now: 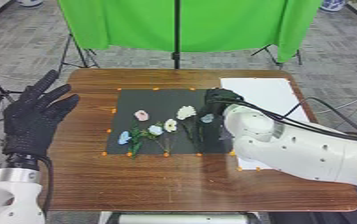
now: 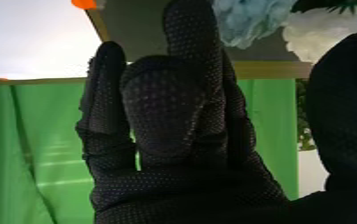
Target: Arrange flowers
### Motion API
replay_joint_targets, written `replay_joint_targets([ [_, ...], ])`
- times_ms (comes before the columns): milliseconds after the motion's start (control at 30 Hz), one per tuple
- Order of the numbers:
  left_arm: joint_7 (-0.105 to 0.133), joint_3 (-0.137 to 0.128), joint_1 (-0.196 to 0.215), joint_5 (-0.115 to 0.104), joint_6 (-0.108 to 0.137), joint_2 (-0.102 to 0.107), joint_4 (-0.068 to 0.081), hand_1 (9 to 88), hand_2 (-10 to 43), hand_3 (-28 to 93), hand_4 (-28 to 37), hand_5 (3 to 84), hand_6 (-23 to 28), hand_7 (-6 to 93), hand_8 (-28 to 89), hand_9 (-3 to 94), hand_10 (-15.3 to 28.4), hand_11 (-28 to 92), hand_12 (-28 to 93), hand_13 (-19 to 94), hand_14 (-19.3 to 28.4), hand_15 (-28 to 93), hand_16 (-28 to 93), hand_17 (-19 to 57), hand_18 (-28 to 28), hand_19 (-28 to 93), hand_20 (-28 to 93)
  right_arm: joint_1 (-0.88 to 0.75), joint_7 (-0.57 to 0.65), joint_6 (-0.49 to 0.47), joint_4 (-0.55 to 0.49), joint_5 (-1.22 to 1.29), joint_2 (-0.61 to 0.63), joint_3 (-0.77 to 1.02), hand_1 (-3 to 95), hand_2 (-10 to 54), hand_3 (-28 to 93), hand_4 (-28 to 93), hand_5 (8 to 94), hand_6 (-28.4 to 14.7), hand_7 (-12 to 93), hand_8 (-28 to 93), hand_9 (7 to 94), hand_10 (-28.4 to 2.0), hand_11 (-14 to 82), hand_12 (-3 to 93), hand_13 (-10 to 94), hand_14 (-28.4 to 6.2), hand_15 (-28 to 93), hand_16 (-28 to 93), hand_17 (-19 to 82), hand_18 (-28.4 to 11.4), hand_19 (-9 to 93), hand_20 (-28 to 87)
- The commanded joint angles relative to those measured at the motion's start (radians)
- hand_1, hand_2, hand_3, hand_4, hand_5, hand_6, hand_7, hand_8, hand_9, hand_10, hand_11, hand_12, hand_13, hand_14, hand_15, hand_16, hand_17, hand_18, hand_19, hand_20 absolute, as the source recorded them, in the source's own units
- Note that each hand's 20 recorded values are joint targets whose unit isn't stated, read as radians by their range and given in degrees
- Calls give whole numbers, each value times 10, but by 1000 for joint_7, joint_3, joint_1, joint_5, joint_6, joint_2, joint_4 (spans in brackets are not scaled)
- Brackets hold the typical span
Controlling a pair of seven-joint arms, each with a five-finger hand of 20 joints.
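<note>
One blue flower (image 1: 207, 118) lies right of centre in the head view, just below the right hand (image 1: 221, 97) and on the dark mat (image 1: 157, 100); the right arm is the nearer. Its stem direction cannot be confirmed. The adjacent white flower (image 1: 186, 112) has its stem running down the frame. The left hand (image 1: 32, 117), at the left edge, is spread and empty. The right wrist view resolves the right hand's grip: thumb well apart from the fingers, nothing held, blue petals near the fingertips. The next move probably requires opening the right hand by that bloom.
</note>
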Motion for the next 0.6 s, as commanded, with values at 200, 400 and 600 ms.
replay_joint_targets([
  [200, 30, -21, 78, -9, 23, -23, -4, 203, 80, 766, -283, 320, 71, 111, -82, 290, 183, 250, 115, 241, 274, 552, -107, -83, 238, 576, 113, -82, -47, 148, -104, 26, 80, 162, 215, -14, 735, -249, 559, -35, 139, -109, 769, -149, 278, 169, 772, -90, 666, 158, 333, -221, 842, 105],
  [400, 63, -46, 128, -18, 29, -35, -3, 193, 77, 766, -283, 321, 69, 116, -83, 289, 183, 251, 115, 234, 272, 546, -107, -96, 232, 556, 106, -337, -175, 186, -216, 212, 167, 504, 195, 16, 751, -246, 543, -34, 155, -114, 680, -165, 218, 146, 675, -128, 575, 120, 272, -233, 756, 74],
  [600, 80, -71, 161, -23, 20, -41, 3, 184, 75, 764, -283, 327, 65, 115, -83, 295, 181, 250, 116, 230, 269, 539, -105, -113, 223, 525, 103, -668, -285, 235, -286, 482, 184, 899, 175, 44, 767, -248, 524, -32, 163, -122, 611, -171, 177, 137, 588, -170, 497, 101, 211, -258, 686, 70],
])
